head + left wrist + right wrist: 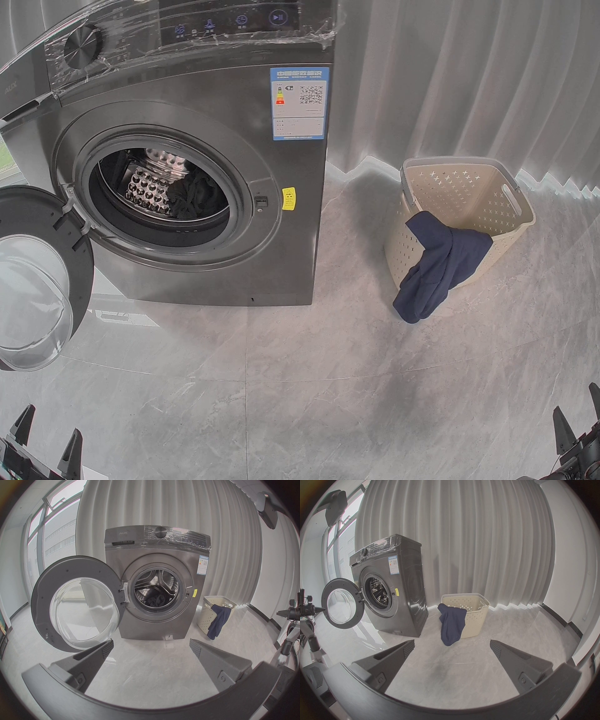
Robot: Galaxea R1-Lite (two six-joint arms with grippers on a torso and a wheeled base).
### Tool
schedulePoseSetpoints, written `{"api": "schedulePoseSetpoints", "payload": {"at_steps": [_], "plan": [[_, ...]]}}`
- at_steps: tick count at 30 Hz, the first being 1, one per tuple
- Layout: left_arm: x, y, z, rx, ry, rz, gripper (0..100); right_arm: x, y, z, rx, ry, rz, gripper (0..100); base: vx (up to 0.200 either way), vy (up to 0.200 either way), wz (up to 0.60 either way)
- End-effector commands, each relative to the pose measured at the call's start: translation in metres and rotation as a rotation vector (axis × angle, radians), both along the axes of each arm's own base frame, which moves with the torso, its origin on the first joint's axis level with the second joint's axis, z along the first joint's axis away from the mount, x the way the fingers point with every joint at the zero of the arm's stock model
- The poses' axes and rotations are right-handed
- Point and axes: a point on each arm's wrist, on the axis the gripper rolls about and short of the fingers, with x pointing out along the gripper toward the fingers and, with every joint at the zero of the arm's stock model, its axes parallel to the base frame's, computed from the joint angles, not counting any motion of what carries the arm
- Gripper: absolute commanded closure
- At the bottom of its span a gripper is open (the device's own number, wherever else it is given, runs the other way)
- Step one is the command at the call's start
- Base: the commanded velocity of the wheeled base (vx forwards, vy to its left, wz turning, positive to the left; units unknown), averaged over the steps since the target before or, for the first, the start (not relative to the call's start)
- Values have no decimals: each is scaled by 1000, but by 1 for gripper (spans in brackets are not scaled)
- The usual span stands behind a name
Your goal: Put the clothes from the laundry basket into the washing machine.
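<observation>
Left hand (150, 640) and right hand (452, 641) both gape wide, empty; navy garment (447, 259) hangs over basket (459, 161) rim beside open washer (294, 262).

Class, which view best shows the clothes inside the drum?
Head view: it looks into the drum, where the dark clothes lie large. The left wrist view shows the clothes small and distant. The right wrist view sees the drum aslant; no clothes can be made out.

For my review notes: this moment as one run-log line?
washer door open; dark garment in drum; navy garment draped over basket rim; left gripper open, empty; right gripper open, empty
</observation>
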Motion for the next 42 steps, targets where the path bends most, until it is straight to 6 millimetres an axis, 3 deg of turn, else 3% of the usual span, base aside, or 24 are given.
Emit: {"api": "schedulePoseSetpoints", "payload": {"at_steps": [1, 19, 25, 42], "plan": [[0, 0, -5, -1, 2, 0, 0, 1, 0, -5, 0, 8, 2, 0, 0, -200, 0], [0, 0, -5, -2, 2, 0, 0, 0, 0, -5, 0, 7, 0, 0, 0, -200, 0], [0, 0, -5, -2, 2, 0, 0, 0, 0, -5, 0, 7, 0, 0, 0, 0, 0], [0, 0, -5, -1, 2, 0, 0, 0, 0, -5, 0, 7, 2, 0, 200, 0, 0]]}}
